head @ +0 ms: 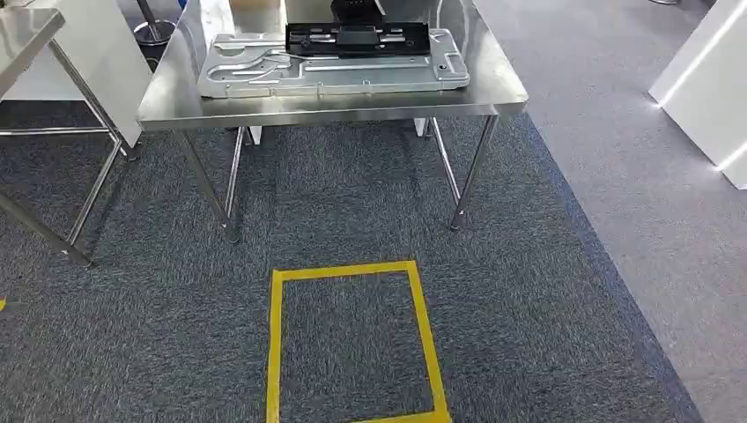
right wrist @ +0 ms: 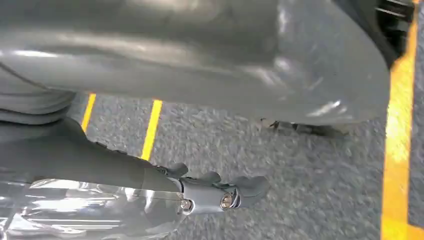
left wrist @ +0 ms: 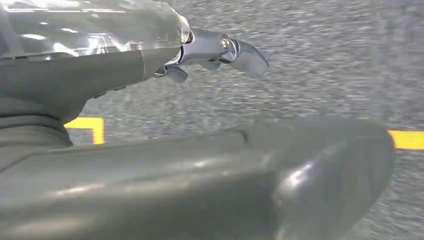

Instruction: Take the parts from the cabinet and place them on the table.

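The parts already lie on the steel table (head: 176, 106) ahead of me: a broad, pale metal panel (head: 335, 75) with stamped ribs and cut-outs lies flat across the tabletop, and a black bracket-like part (head: 357, 39) rests on top of it along its far edge. Behind that, at the far rim of the table, the lower end of another dark object (head: 357, 9) shows, cut off so that I cannot tell what it is.

On the blue-grey carpet (head: 176, 308) between me and the table is a rectangle of yellow tape (head: 275, 344), open-centred, its near side cut off at the lower edge of my head view. A second steel table (head: 26, 31) stands to the left, well apart from the first, and a white block (head: 705, 88) sits on the paler floor to the right.

My left hand (left wrist: 215, 52) hangs over the carpet with nothing in it; the thick thumb is stretched out and the darker fingers (left wrist: 177, 74) reach out loosely, not closed together. My right hand (right wrist: 220, 192) likewise holds nothing, its fingers (right wrist: 250, 185) extended and apart above the carpet, with yellow tape lines (right wrist: 150, 130) on the floor beyond it.
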Controlling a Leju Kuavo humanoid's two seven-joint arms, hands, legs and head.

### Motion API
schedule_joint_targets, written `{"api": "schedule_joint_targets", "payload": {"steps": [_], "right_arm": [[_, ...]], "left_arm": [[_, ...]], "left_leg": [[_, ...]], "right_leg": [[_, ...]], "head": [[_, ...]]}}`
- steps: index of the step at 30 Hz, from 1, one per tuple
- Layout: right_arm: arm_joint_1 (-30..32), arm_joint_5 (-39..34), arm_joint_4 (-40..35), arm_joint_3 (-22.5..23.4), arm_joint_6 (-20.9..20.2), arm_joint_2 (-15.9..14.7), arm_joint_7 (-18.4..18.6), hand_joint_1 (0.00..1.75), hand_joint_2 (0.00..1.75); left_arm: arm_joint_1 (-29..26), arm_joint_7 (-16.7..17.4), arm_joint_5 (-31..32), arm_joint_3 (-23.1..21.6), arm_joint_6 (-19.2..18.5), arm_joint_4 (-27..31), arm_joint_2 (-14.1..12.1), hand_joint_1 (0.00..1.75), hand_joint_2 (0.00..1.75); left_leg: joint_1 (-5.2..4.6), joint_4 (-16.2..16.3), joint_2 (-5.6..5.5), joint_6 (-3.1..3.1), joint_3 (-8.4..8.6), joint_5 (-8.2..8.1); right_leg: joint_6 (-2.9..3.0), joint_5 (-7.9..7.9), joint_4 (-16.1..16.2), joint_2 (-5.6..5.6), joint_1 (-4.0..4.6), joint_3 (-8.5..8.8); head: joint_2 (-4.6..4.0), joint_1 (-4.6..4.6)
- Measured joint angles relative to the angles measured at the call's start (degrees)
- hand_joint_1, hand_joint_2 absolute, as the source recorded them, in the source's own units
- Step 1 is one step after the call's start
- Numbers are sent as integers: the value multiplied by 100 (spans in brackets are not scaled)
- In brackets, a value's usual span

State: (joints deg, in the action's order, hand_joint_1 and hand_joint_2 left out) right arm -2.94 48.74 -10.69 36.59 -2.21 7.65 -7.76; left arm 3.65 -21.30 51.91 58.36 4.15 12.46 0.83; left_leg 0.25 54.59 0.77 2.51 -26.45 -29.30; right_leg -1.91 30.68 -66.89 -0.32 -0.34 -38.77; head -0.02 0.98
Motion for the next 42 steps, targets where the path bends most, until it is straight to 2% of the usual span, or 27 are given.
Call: {"api": "schedule_joint_targets", "payload": {"steps": [1,2,3,4,6,7,9,10,11,12,14,15,17,18,19,22,23,26,27,28,29,30,35,36,39,41,42], "right_arm": [[-3,2,0,2,4,2,55,0,0],[-3,2,0,2,4,0,118,0,0],[-1,2,2,9,4,0,203,0,0],[3,2,0,22,9,-9,311,0,0],[5,-31,0,59,11,-26,457,0,0],[7,-48,0,85,22,-54,560,0,0],[19,-74,0,144,57,-70,735,0,0],[28,-94,0,171,87,-72,800,0,175],[43,-127,0,203,131,-83,843,0,175],[53,-146,0,231,164,-85,878,0,175],[65,-192,0,297,238,-94,905,0,175],[65,-214,0,328,245,-96,887,0,0],[73,-234,0,374,304,-96,859,0,0],[73,-234,0,402,332,-96,850,0,0],[72,-234,0,424,332,-94,817,0,175],[63,-230,0,435,334,-83,732,0,175],[63,-230,0,444,345,-81,695,0,175],[59,-223,0,470,347,-68,601,0,175],[61,-206,0,474,362,-68,597,0,175],[61,-181,0,474,387,-68,601,0,175],[61,-145,0,474,419,-68,614,0,175],[60,-125,0,474,435,-66,612,0,0],[61,-129,0,479,413,-63,592,0,0],[61,-133,0,479,413,-63,592,0,175],[62,-193,0,509,415,-63,566,0,175],[62,-945,0,536,360,-63,619,0,175],[62,-1781,0,546,312,-63,667,0,175]], "left_arm": [[-8,100,-29,4,2,-2,0,0,0],[-16,187,-35,15,16,-2,0,0,0],[-20,277,-37,28,46,-2,2,0,0],[-25,366,-42,39,75,-2,4,0,0],[-35,473,-37,63,114,-2,15,0,0],[-37,562,-33,68,140,-2,39,0,0],[-41,641,-33,77,151,-2,61,0,0],[-43,670,-33,83,147,-2,63,0,0],[-44,694,-31,87,142,-2,79,0,0],[-41,698,-26,96,138,-2,83,0,0],[-48,700,-16,109,120,-2,92,0,0],[-49,694,-11,113,118,-2,92,0,0],[-56,672,2,118,103,-2,94,0,0],[-65,670,30,118,92,-2,103,0,0],[-69,654,35,118,72,-2,105,0,0],[-53,611,43,118,59,-2,101,0,0],[-42,591,46,118,59,-2,103,0,0],[-52,541,46,120,70,-2,103,0,0],[-53,532,46,120,72,-2,114,0,175],[-52,526,46,120,74,-2,116,0,175],[-52,521,46,122,77,-2,120,0,175],[-48,519,46,122,79,-2,125,0,175],[-29,502,43,153,112,-2,142,0,175],[-29,502,43,157,112,-2,144,0,175],[-31,510,19,173,107,-2,153,0,175],[-22,958,-711,199,-48,-2,155,0,175],[-20,1325,-1552,208,-155,-2,155,0,175]], "left_leg": [[-9,8,1,2,-51,33],[-12,21,0,-3,-98,60],[-13,35,1,-7,-126,77],[-13,49,0,-16,-150,85],[-19,60,-4,-31,-132,94],[-17,61,-4,-37,-136,96],[-47,96,0,-110,-200,115],[-39,95,0,-128,-212,124],[-36,82,1,-156,-211,135],[-70,82,-3,-190,-200,125],[-35,491,-31,-234,-391,-197],[-13,950,-32,-263,-608,-427],[11,1867,-32,-310,-1050,-755],[25,1996,-31,-324,-1119,-719],[43,1814,-30,-333,-1041,-541],[78,396,-30,-325,-359,170],[47,252,-36,-306,-306,58],[26,240,-42,-192,-361,102],[34,214,-41,-203,-360,121],[29,215,-48,-200,-361,122],[19,215,-47,-182,-359,127],[13,217,-45,-175,-363,129],[-15,223,-41,-132,-378,141],[-19,224,-41,-118,-379,140],[-26,231,-41,-111,-388,140],[-26,232,-41,-111,-389,140],[-26,233,-41,-111,-388,140]], "right_leg": [[-19,236,-490,0,-8,-175],[-32,347,-811,0,-11,-268],[-33,323,-833,0,-10,-228],[-22,169,-567,0,-10,-23],[42,-255,458,2,2,605],[103,-381,960,0,22,890],[148,-328,1103,-2,60,907],[158,-331,1097,4,69,889],[180,-337,1102,4,71,881],[226,-370,1179,2,15,894],[285,-416,1245,-27,-1,928],[290,-420,1240,-24,2,908],[292,-420,1216,-23,11,877],[290,-419,1193,-20,10,866],[288,-409,1166,-15,8,860],[225,-355,1071,-4,-2,857],[189,-337,1031,-2,37,828],[112,-376,1038,5,27,785],[197,-329,1016,3,29,775],[301,-365,1015,4,32,767],[291,-373,1029,5,30,775],[279,-384,1036,5,26,775],[216,-423,1065,8,2,771],[205,-429,1068,8,0,771],[79,-436,1079,7,-16,773],[58,-436,1079,7,-18,771],[57,-436,1079,8,-17,769]], "head": [[0,0],[0,0],[0,0],[0,0],[0,0],[0,0],[0,0],[0,0],[0,0],[0,0],[0,0],[0,2],[0,0],[0,2],[0,0],[0,2],[0,0],[0,0],[0,0],[0,0],[0,0],[0,0],[0,0],[0,0],[0,0],[0,0],[0,0]]}}
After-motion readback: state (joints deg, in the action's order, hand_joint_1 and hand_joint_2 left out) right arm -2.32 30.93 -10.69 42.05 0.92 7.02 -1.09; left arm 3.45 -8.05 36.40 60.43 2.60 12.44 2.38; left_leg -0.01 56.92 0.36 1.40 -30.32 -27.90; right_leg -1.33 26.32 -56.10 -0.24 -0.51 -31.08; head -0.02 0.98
